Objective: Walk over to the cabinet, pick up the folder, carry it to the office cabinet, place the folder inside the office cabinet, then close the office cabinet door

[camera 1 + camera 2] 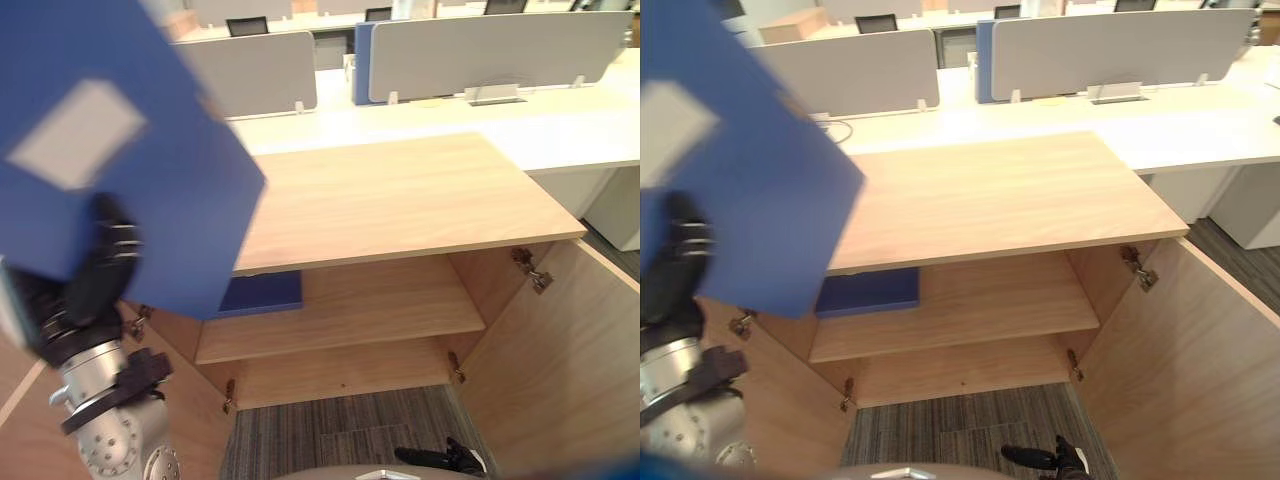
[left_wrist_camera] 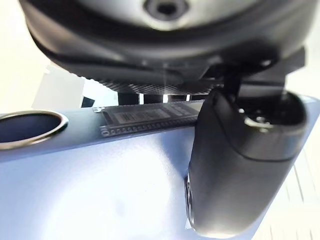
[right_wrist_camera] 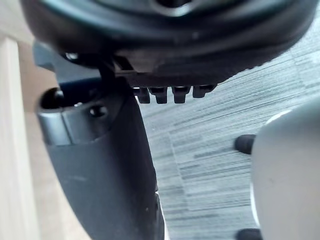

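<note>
A big blue folder (image 1: pixel 130 150) with a white label is held up at the left, above the left corner of the office cabinet (image 1: pixel 400 195). My left hand (image 1: pixel 95 275) is shut on its lower edge; in the left wrist view the thumb (image 2: pixel 240 165) presses on the folder's blue face (image 2: pixel 100 185). The wooden cabinet stands open below, with its shelf (image 1: pixel 370 310) bare on the right. My right hand (image 3: pixel 100 165) hangs low over grey carpet beside a wooden panel, fingers relaxed and holding nothing.
Another blue folder (image 1: pixel 262 293) lies flat on the shelf's left end. The cabinet's right door (image 1: pixel 560 350) swings out toward me, and the left door (image 1: pixel 190 390) is open too. White desks with grey dividers (image 1: pixel 480 50) stand behind. Striped carpet (image 1: pixel 340 430) lies before the cabinet.
</note>
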Available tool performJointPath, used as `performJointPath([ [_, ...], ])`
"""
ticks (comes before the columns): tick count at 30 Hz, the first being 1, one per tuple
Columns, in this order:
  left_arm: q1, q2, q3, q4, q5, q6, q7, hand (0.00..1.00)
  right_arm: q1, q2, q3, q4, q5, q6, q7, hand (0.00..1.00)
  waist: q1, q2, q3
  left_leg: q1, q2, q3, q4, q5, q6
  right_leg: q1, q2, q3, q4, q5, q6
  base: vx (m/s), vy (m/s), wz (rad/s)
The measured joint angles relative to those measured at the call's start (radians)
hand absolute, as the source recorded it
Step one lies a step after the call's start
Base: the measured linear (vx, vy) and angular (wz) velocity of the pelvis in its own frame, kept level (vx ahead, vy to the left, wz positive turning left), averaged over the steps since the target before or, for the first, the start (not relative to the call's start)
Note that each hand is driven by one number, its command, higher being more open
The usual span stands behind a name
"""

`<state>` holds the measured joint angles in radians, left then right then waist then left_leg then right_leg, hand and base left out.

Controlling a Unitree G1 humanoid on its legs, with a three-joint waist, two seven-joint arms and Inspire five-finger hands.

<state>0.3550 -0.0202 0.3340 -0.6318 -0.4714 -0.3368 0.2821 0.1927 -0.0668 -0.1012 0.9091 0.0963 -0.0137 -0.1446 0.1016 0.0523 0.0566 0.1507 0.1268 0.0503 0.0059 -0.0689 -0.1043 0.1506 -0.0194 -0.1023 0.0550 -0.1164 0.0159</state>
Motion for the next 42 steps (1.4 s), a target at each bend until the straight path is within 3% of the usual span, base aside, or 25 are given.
performJointPath([
  [2, 0.000, -0.033, 0.003, -0.004, -0.074, -0.011, 0.004, 0.00, 0.112, 0.036, 0.000, -0.213, 0.025, -0.005, -0.015, 1.00, -0.005, -0.011, 0.001, 0.012, 0.007, 0.024, 0.000, -0.009, -0.006, 0.000, 0.006, 0.022, 0.000, 0.000, -0.001, 0.04, 0.024, -0.37],
  [4, 0.004, -0.043, -0.037, -0.013, -0.175, -0.013, -0.021, 0.00, 0.244, 0.096, 0.016, -0.515, 0.025, -0.009, -0.023, 1.00, -0.032, -0.025, 0.002, 0.018, 0.016, 0.053, 0.000, -0.015, -0.008, -0.010, 0.009, 0.047, 0.004, 0.000, -0.001, 0.01, 0.027, -0.37],
  [8, 0.015, -0.044, -0.153, -0.021, -0.313, -0.011, -0.104, 0.00, 0.345, 0.157, 0.098, -0.968, 0.023, -0.016, -0.041, 1.00, -0.076, -0.022, 0.004, 0.024, 0.026, 0.124, 0.011, -0.025, -0.006, -0.048, 0.018, 0.109, 0.041, -0.002, -0.003, -0.01, 0.020, -0.49],
  [11, 0.015, -0.041, -0.219, -0.024, -0.374, -0.007, -0.145, 0.00, 0.341, 0.167, 0.161, -1.202, -0.007, -0.067, -0.059, 1.00, -0.104, -0.017, 0.006, 0.031, 0.027, 0.140, 0.025, -0.027, -0.003, -0.065, 0.020, 0.140, 0.069, -0.008, -0.001, -0.02, -0.007, -0.38],
  [14, 0.014, -0.039, -0.228, -0.024, -0.392, -0.006, -0.164, 0.00, 0.319, 0.157, 0.158, -1.320, -0.093, -0.103, -0.073, 1.00, -0.108, -0.012, 0.008, 0.041, 0.028, 0.152, 0.028, -0.029, 0.000, -0.069, 0.025, 0.153, 0.079, -0.013, 0.001, -0.03, -0.010, -0.13],
  [18, -0.005, -0.033, -0.215, 0.011, -0.395, -0.001, -0.198, 0.00, 0.248, 0.111, 0.131, -1.350, -0.135, -0.123, -0.083, 1.00, -0.109, -0.002, 0.008, 0.037, 0.028, 0.158, 0.028, -0.030, 0.001, -0.086, 0.032, 0.163, 0.092, -0.012, 0.001, -0.04, -0.006, -0.09],
  [23, -0.108, 0.046, -0.195, 0.124, -0.392, 0.029, -0.231, 0.00, 0.093, 0.049, 0.123, -1.350, -0.089, -0.139, -0.070, 1.00, -0.109, 0.012, 0.000, 0.024, 0.027, 0.159, 0.033, -0.030, 0.002, -0.103, 0.035, 0.172, 0.098, 0.000, 0.005, -0.06, 0.004, -0.06],
  [34, -0.214, 0.247, -0.216, 0.237, -0.299, 0.069, -0.335, 0.00, -0.193, -0.177, 0.132, -1.375, 0.284, -0.210, 0.037, 1.00, -0.110, 0.027, -0.011, 0.025, 0.016, 0.151, 0.035, -0.024, 0.012, -0.086, 0.022, 0.169, 0.077, 0.025, 0.016, -0.04, 0.013, 0.02],
  [42, -0.221, 0.446, -0.357, 0.246, -0.189, 0.083, -0.396, 0.00, -0.321, -0.370, 0.307, -1.341, 0.541, -0.211, 0.151, 1.00, -0.109, 0.028, -0.014, 0.022, 0.012, 0.151, 0.035, -0.019, 0.016, -0.061, 0.017, 0.170, 0.015, 0.068, 0.021, -0.05, 0.018, 0.00],
])
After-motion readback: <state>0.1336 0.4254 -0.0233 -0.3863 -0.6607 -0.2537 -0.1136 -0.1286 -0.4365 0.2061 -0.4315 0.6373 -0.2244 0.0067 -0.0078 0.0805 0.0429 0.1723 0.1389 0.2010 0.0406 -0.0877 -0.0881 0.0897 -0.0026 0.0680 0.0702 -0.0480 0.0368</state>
